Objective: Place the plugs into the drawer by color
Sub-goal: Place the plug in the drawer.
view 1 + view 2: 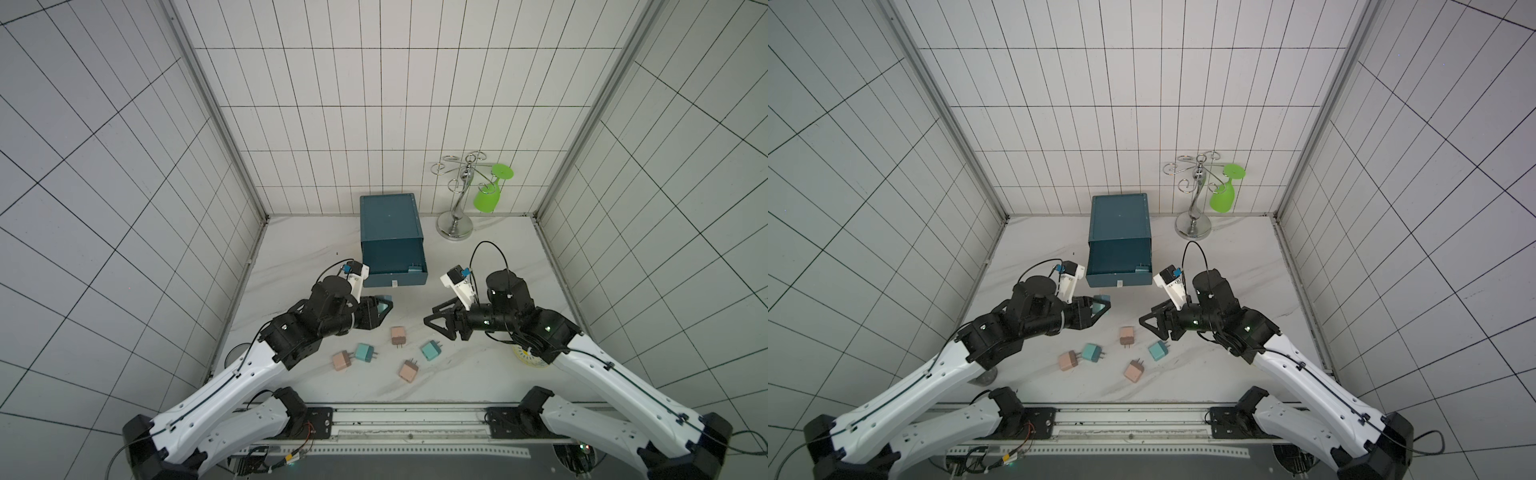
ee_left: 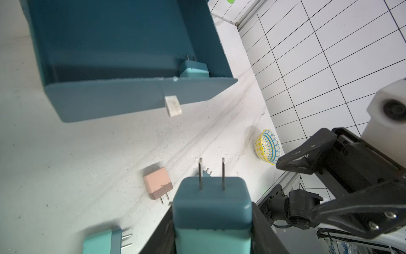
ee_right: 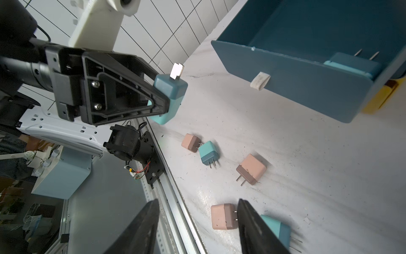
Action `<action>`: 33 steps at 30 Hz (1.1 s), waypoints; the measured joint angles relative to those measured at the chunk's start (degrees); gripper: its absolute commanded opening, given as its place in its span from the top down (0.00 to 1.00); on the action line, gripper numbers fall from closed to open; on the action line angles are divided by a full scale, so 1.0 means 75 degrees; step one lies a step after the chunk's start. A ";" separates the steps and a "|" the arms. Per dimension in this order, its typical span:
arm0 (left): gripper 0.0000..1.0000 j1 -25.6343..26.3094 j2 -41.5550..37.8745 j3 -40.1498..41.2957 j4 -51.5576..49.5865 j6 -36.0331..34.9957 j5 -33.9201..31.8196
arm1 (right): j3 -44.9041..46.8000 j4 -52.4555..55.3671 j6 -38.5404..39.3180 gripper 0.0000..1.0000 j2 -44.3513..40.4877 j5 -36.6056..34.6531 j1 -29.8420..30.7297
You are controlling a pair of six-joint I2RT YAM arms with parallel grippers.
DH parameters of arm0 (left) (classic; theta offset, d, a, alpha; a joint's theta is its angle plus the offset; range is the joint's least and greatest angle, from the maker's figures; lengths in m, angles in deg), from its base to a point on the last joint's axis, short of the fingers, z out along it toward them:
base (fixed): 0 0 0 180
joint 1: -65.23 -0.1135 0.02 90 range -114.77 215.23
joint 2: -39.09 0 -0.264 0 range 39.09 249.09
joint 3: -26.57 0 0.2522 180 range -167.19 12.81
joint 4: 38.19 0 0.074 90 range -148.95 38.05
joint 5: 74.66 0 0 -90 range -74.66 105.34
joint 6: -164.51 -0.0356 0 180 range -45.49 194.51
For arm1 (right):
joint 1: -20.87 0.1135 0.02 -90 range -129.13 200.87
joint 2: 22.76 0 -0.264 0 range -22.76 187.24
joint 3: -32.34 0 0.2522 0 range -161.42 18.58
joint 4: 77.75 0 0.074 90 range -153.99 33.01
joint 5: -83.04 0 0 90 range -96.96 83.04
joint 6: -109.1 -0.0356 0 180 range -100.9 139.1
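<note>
While the left gripper (image 1: 381, 309) hangs just in front of the open drawer (image 1: 395, 279), its fingers pinch a teal plug (image 2: 212, 211); a second teal plug (image 1: 414, 269) lies in the drawer's front right corner. Three pinkish-tan plugs (image 1: 342, 360) (image 1: 398, 335) (image 1: 409, 370) and two loose teal plugs (image 1: 365, 352) (image 1: 430, 351) lie scattered on the table (image 1: 478, 374), and to their right the right gripper (image 1: 430, 316) hovers with fingers spread, empty.

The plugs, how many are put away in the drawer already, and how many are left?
Done: one teal plug lies in the open drawer. In hand: the left gripper holds a second teal plug just short of it; the right gripper is open and empty. Left: five on the table, two teal plugs and three pink plugs.
</note>
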 measured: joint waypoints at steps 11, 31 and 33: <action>1.00 -0.0562 0.4025 -0.4774 -0.2530 -0.1000 -0.1824 | 0.0154 0.0428 0.0009 0.39 -0.0950 -0.2393 -0.0003; 0.84 -0.1052 0.7055 -0.7169 -0.5138 -0.1317 -0.3019 | 0.0154 0.0525 -0.0003 0.41 -0.0428 -0.2576 0.0000; 0.83 -0.1058 0.7163 -0.7169 -0.5144 -0.1329 -0.3022 | 0.0154 0.0519 -0.0006 0.41 -0.0428 -0.2579 0.0000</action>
